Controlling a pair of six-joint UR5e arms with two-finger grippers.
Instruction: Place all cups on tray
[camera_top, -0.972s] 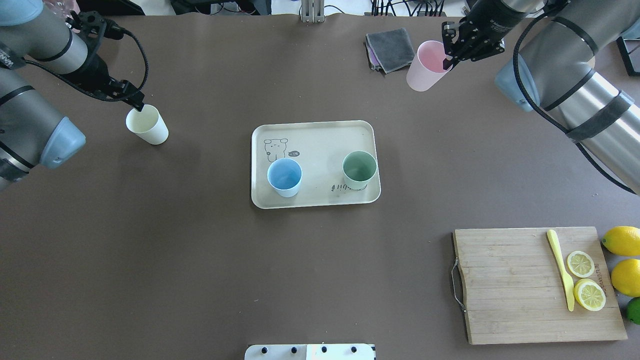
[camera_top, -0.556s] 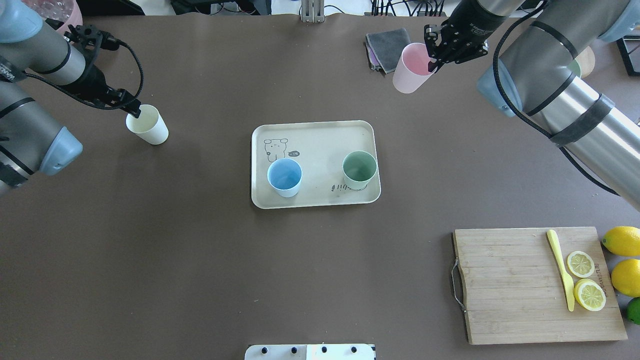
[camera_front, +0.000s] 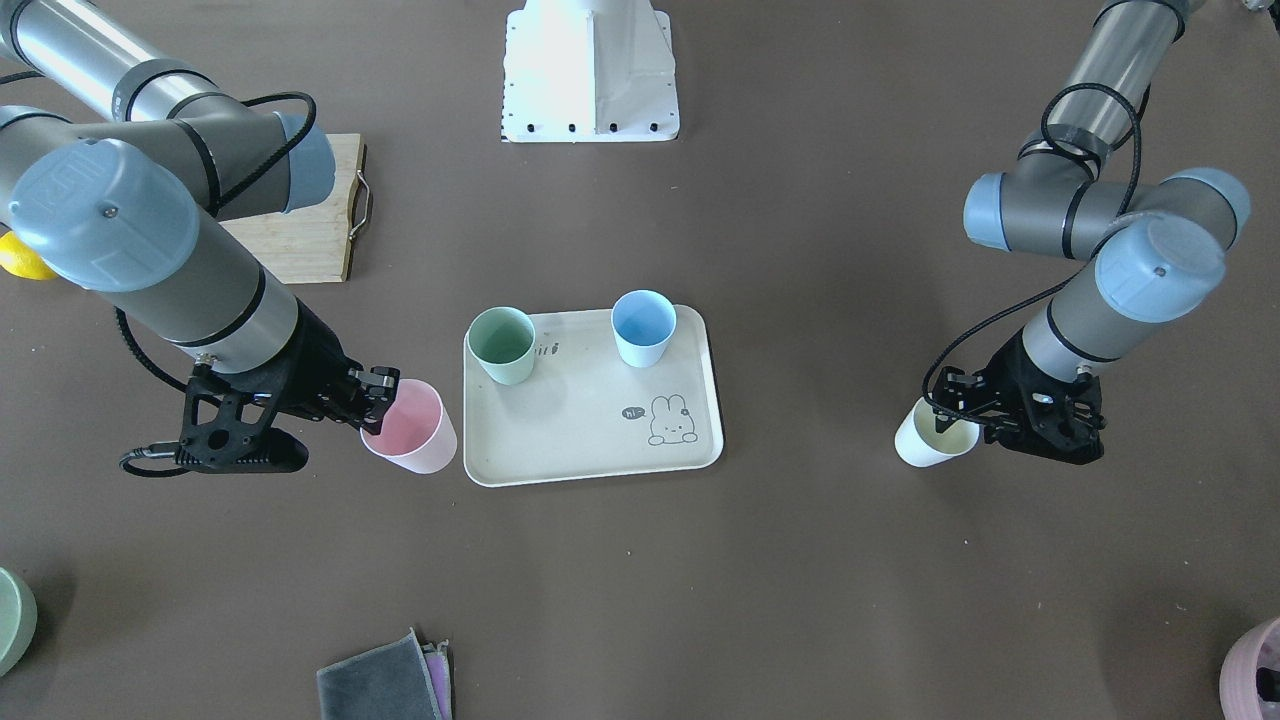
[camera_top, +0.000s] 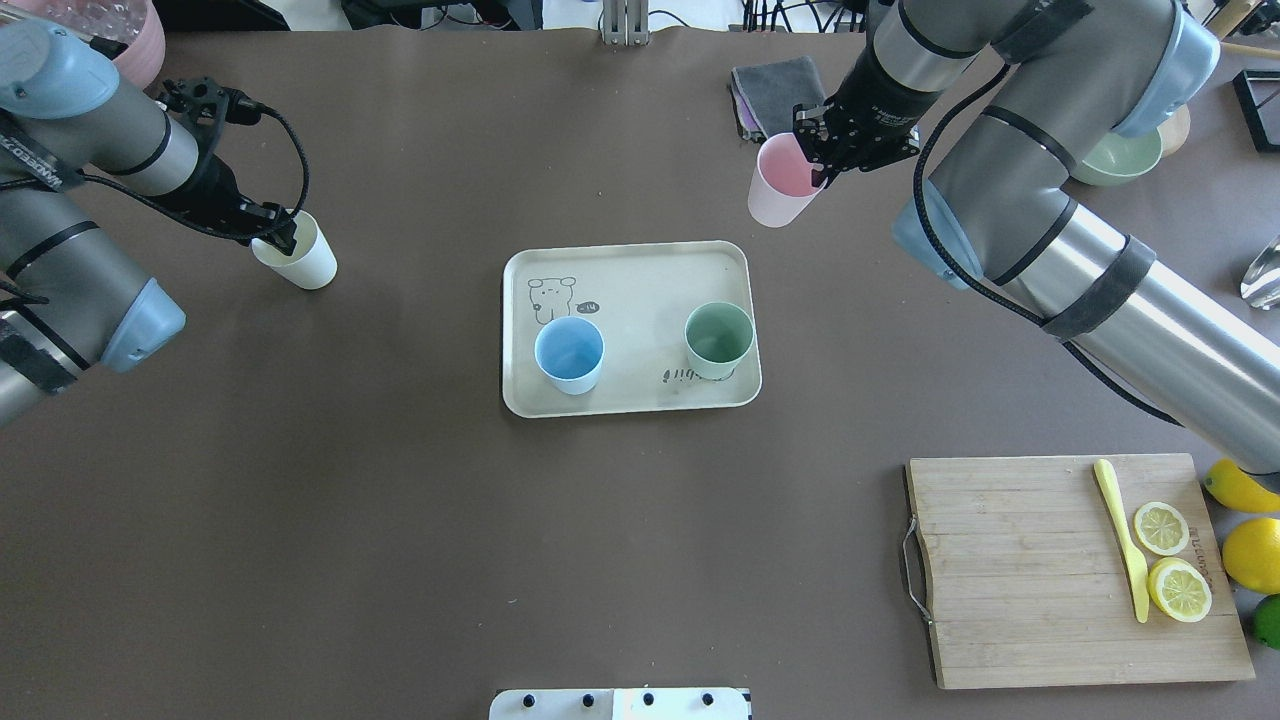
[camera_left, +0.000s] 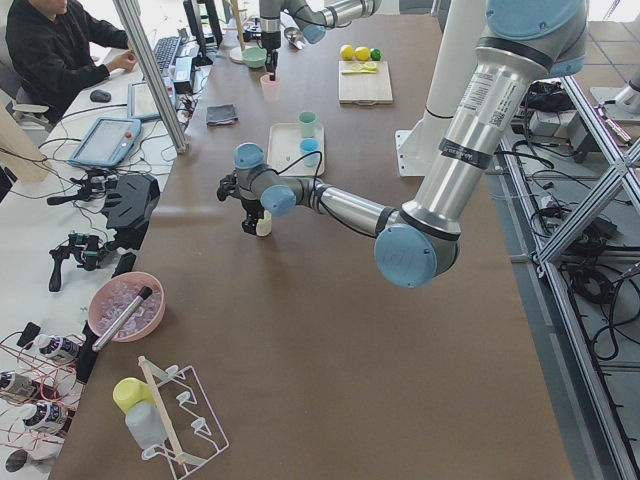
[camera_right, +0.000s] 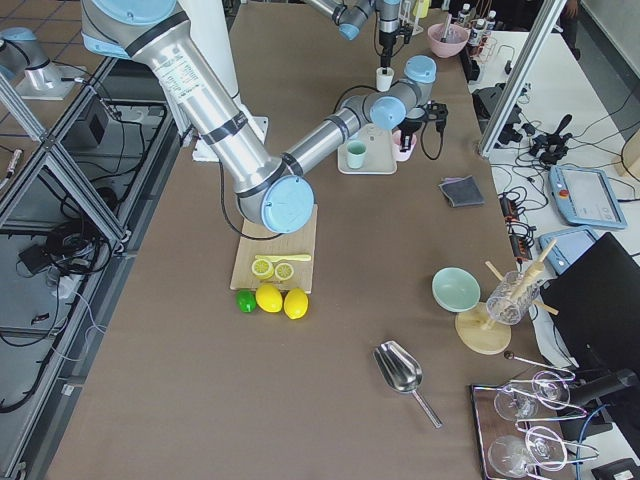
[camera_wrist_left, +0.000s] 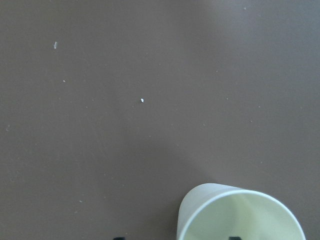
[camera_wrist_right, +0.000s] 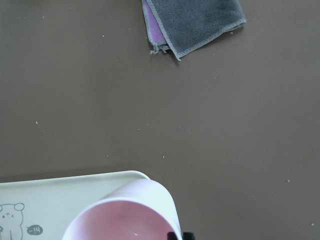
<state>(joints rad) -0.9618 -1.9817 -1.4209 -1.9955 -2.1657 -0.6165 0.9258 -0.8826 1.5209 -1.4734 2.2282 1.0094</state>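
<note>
Carrying the pink cup (camera_top: 780, 187) in my right gripper (camera_top: 818, 170), jaws pinched on its rim, cup tilted and off the table. A second ago it hung near the grey cloth (camera_top: 782, 95); it has since swung in toward the tray (camera_top: 630, 270) and now sits just beyond the tray's far right corner. In the right wrist view the rim overlaps that corner. The front-facing view puts the cup just beside the tray's edge, not yet over it. My left gripper (camera_top: 283, 238) has closed in on the cream-yellow cup (camera_top: 303, 260). That cup stands upright on the table, well to the left of the tray, same spot as before. In the left wrist view one fingertip shows outside the wall and one inside, jaws still wide, straddling the rim without gripping. The light blue cup (camera_top: 569, 356) and the sage green cup (camera_top: 718, 341) stand upright on the tray's near half, unmoved.
</note>
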